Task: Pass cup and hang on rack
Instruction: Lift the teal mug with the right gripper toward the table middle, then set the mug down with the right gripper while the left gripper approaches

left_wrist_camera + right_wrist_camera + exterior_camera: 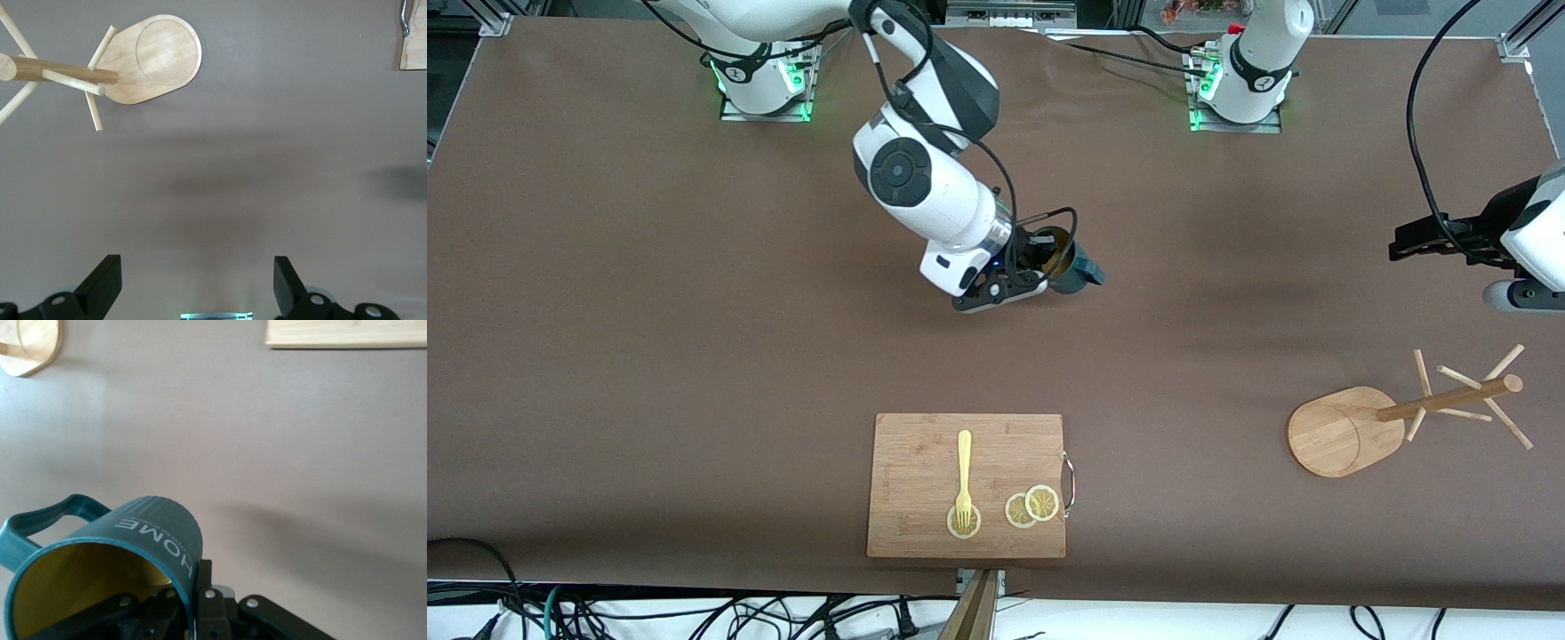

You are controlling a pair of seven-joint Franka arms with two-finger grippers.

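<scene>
While the right arm carries the mug over the middle of the table, the scene reads:

Right gripper: up in the air over bare brown table, fingers clamped on the rim of the cup.
Cup: held tipped, its yellowish inside open toward the right wrist camera, handle sticking out sideways, "HOME" printed on the ribbed teal wall.
Left gripper: hanging over the table at the left arm's end, fingers spread apart with nothing between them; this arm waits.
Rack: standing on the table, at about 4 o'clock from the cup in the front view, pegs bare.
Cutting board: at about 6 o'clock from the cup, nearer the front camera, bearing a yellow fork and three lemon slices.
</scene>
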